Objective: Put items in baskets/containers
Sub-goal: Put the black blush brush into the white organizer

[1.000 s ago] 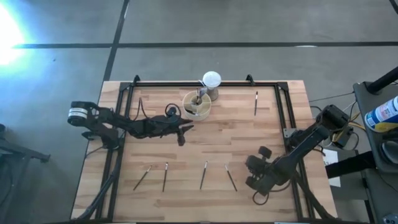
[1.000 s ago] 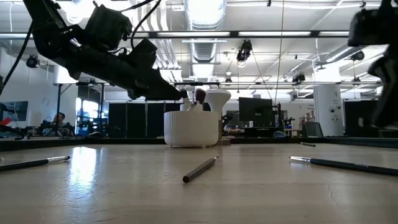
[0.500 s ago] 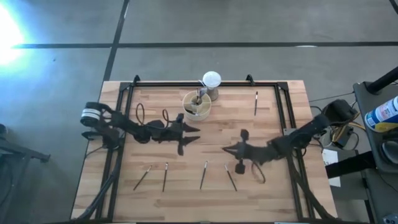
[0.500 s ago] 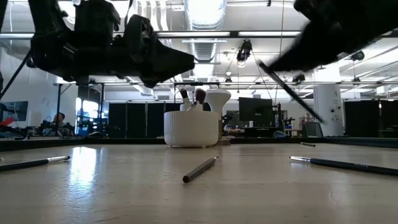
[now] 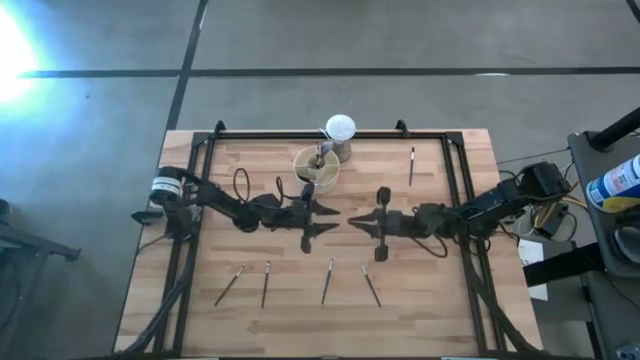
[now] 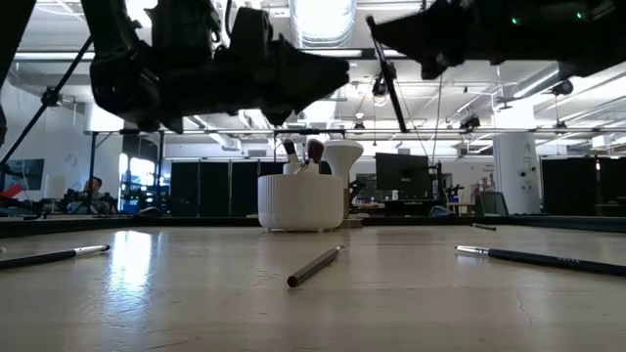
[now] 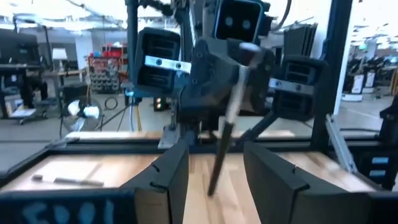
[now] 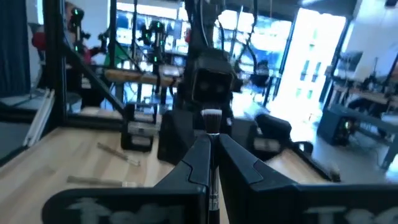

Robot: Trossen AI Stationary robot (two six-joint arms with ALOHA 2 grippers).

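Right tool [image 5: 352, 221] pinches a brush [image 7: 225, 134] (tip blurred) facing the partly open, empty left tool [image 5: 338, 213].

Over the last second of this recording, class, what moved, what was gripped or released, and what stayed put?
The right tool swung from the table's near right corner to the middle, shut on a thin dark-handled makeup brush. The left tool drew back from the round cream ribbed cup organiser toward the middle, open, now facing the right one. The four loose thin brushes near the front edge stayed put.
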